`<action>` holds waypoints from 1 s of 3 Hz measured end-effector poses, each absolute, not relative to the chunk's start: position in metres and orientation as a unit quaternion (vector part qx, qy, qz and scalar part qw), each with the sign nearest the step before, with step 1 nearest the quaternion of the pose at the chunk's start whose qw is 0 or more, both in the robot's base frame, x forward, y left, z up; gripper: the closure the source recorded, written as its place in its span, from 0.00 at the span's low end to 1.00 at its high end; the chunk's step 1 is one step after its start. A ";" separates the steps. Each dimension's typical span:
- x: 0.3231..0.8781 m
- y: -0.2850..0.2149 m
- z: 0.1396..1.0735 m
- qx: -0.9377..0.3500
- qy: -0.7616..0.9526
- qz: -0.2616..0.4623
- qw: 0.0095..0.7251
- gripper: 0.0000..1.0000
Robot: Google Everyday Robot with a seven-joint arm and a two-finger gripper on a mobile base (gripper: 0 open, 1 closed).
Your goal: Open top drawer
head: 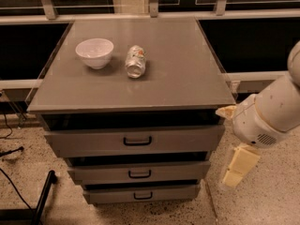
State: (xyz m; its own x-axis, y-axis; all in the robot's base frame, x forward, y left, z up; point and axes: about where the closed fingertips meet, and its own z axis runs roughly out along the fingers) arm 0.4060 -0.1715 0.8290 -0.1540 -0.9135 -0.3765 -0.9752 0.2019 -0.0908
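The top drawer [84, 142] is the widest grey front, just under the cabinet top, with a small black loop handle [137, 141] at its centre. It sits pushed in. Below it are the mid-sized drawer [93, 173] and the smallest drawer [108, 194]. My gripper [233, 139] hangs to the right of the cabinet, beside the top drawer's right end and apart from it. Its cream fingers [239, 165] stand spread and hold nothing. It is well to the right of the handle.
A white bowl [95, 52] and a can lying on its side [135, 61] rest on the grey cabinet top [187, 69]. A railing with dark windows runs behind. A black stand leg [44, 191] and cables lie on the speckled floor at the left.
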 end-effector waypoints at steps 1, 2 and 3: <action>0.397 -0.171 0.810 -0.624 0.757 0.100 0.165 0.00; 0.388 -0.171 0.790 -0.625 0.757 0.110 0.156 0.00; 0.382 -0.168 0.772 -0.628 0.754 0.116 0.156 0.00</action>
State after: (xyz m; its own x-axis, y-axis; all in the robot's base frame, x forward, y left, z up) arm 0.3823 -0.1684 0.7724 -0.1628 -0.9104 -0.3803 -0.9826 0.1847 -0.0216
